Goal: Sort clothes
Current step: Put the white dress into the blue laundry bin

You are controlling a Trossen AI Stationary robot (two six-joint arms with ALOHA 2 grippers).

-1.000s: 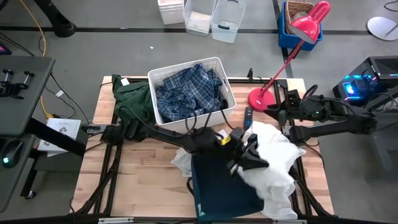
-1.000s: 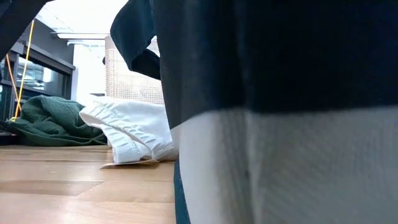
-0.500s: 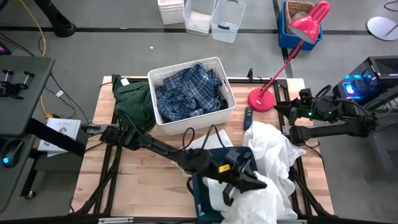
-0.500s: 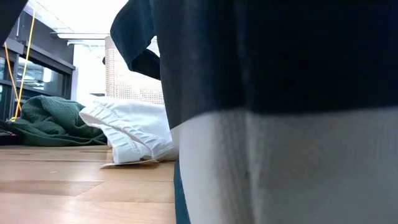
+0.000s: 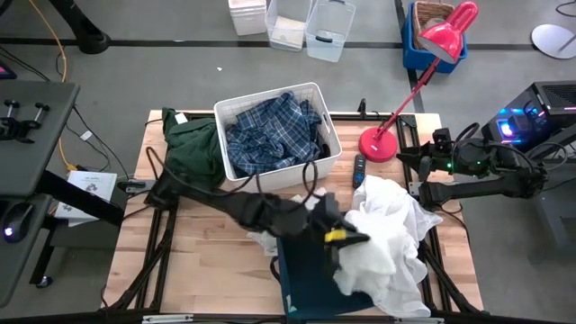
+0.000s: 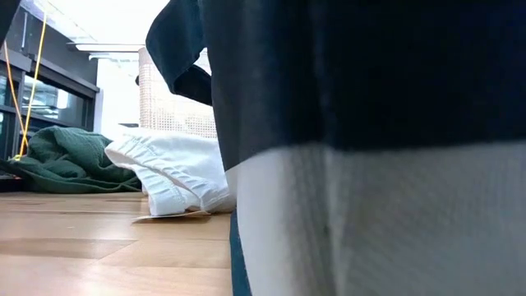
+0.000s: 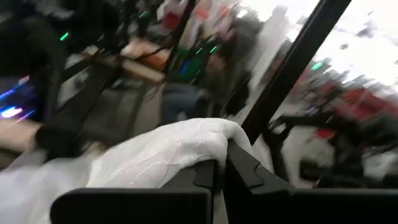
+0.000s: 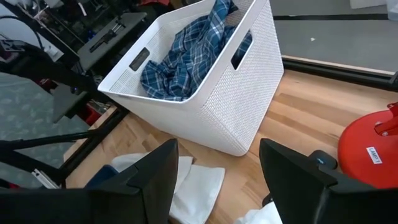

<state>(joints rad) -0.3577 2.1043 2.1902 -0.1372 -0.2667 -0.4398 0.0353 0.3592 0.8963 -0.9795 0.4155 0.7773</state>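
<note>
Holding a white garment [image 5: 382, 243] pinched between its fingers, the left gripper [image 5: 340, 237] hangs over the navy bin [image 5: 315, 270]; most of the cloth lies at 3 o'clock from it, probably partly on the counter [image 5: 202, 261]. The right gripper [image 8: 217, 180] waits partly open near the red lamp base [image 5: 376, 144].

Overhead and right wrist cameras share the white bin [image 5: 277, 135].
</note>
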